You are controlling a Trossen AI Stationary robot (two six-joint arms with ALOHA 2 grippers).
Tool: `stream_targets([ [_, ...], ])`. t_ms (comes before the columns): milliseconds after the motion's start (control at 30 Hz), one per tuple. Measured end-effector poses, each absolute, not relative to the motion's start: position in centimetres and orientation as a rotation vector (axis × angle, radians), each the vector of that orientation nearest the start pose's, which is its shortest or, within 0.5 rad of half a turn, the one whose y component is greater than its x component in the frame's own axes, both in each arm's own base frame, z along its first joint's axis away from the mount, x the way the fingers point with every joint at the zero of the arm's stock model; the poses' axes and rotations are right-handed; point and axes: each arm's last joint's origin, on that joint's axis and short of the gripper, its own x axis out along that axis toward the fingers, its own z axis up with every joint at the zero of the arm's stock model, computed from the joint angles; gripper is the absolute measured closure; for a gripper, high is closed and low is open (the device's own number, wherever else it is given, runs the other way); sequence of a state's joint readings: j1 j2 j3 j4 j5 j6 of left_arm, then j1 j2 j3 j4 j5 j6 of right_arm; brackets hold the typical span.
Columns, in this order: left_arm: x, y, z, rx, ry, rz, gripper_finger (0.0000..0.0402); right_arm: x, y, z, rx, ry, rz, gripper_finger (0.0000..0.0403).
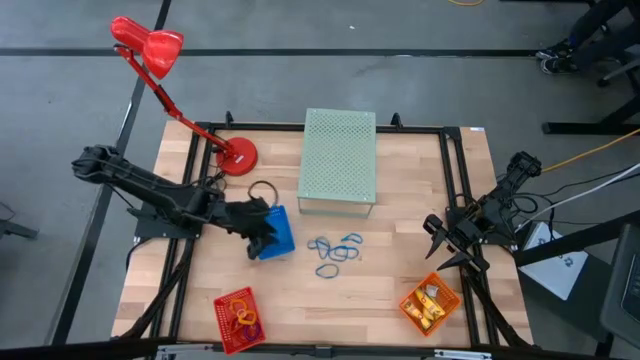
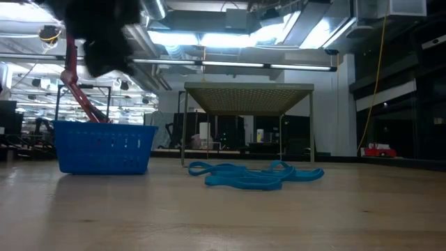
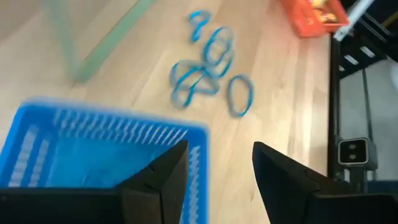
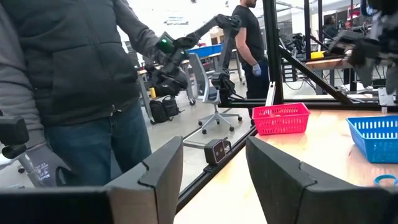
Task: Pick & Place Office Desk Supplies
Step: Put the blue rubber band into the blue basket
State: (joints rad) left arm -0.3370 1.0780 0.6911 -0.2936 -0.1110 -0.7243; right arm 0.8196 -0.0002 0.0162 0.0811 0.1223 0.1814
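Several blue loops (image 1: 335, 251) lie loose on the wooden table, near its middle; they also show in the low view (image 2: 252, 175) and the left wrist view (image 3: 208, 68). To their left stands a blue mesh basket (image 1: 282, 236). My left gripper (image 1: 260, 240) hangs over that basket's left part, slanting down, open and with nothing between its fingers (image 3: 217, 158). In the low view it is the dark shape (image 2: 97, 35) above the basket (image 2: 104, 146), clear of its rim. My right gripper (image 1: 438, 238) waits open at the table's right edge (image 4: 214, 155).
A pale green perforated box (image 1: 339, 160) stands at the far middle. A red desk lamp's base (image 1: 238, 156) is at the far left. A red basket (image 1: 240, 318) with loops and an orange basket (image 1: 430, 303) with yellow pieces stand at the near edge. A person (image 4: 74, 87) stands beyond the table.
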Motion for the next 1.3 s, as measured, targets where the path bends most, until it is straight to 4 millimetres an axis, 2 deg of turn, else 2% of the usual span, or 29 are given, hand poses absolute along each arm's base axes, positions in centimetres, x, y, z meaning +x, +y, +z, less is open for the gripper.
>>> stream_targets([
  [167,25.7,-8.2,26.4,-0.454,0.707,-0.057,0.0229,6.8,6.8,17.7,0.219,-0.026,0.703,0.0225],
  [300,30.2,-8.8,27.3,-0.338,0.77,-0.093,0.0229,6.8,6.8,17.7,0.219,-0.025,0.704,0.0224],
  [500,35.7,-9.1,25.5,-0.139,0.925,-0.121,0.0229,6.8,6.8,17.7,0.219,-0.025,0.704,0.0224],
  [767,41.6,-11.1,22.3,-0.099,0.985,-0.15,0.0229,6.8,6.8,17.7,0.219,-0.025,0.703,0.0224],
  [900,43.3,-13.0,20.5,-0.067,1.045,-0.173,0.0232,6.8,6.8,17.7,0.219,-0.025,0.704,0.0224],
  [1000,43.7,-14.1,19.6,-0.033,1.082,-0.194,0.0243,6.8,6.8,17.7,0.219,-0.025,0.703,0.0224],
  [1167,43.8,-15.5,18.6,-0.07,1.113,-0.25,0.0265,6.8,6.8,17.7,0.219,-0.025,0.704,0.0224],
  [1300,43.4,-16.1,18.5,-0.102,1.139,-0.212,0.0269,6.8,6.8,17.7,0.219,-0.025,0.703,0.0224],
])
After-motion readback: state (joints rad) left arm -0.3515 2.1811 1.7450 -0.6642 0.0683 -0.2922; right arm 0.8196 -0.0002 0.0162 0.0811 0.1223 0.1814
